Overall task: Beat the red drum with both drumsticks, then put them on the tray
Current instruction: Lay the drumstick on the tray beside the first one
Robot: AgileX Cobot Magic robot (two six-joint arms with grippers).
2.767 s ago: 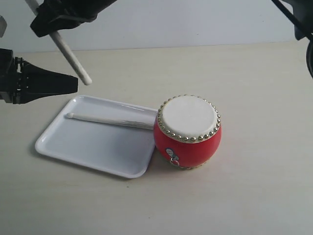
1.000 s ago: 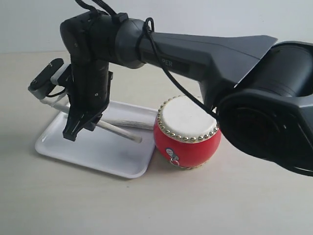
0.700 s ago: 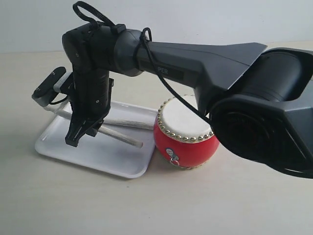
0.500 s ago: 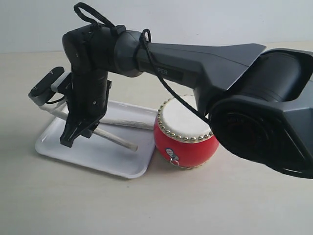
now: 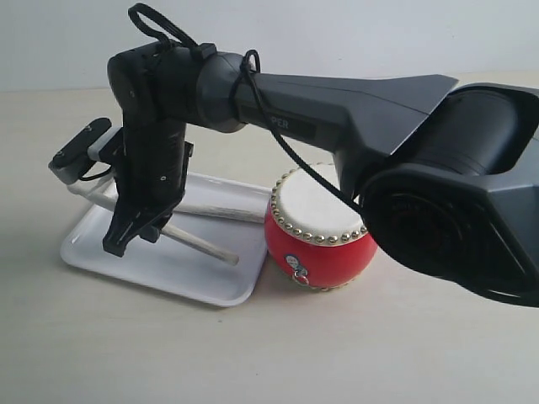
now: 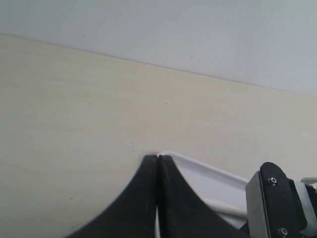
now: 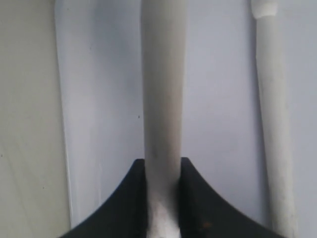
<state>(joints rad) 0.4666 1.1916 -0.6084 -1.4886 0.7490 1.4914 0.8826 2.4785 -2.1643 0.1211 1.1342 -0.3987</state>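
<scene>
The right end effector (image 5: 131, 237) is clamped narrowly round a slim pale cream wooden drumstick (image 5: 202, 247), which slants low over the flat white plastic tray (image 5: 168, 273). The left end effector (image 6: 157, 166) is pressed together and holds nothing. The right arm hides part of the second drumstick (image 5: 223, 210), which lies in the tray. It also hides part of the right side of the small red drum (image 5: 324, 240), cream-skinned and gold-studded, which stands on the desk (image 5: 253, 353) just beside the tray.

Our left gripper (image 6: 157, 163), jaws pressed together, hangs high over the pale table (image 6: 74, 124), away to the left of the white tray (image 6: 208, 171); a drumstick (image 6: 225, 207) shows within, beside a black bracket (image 6: 275, 203).
</scene>
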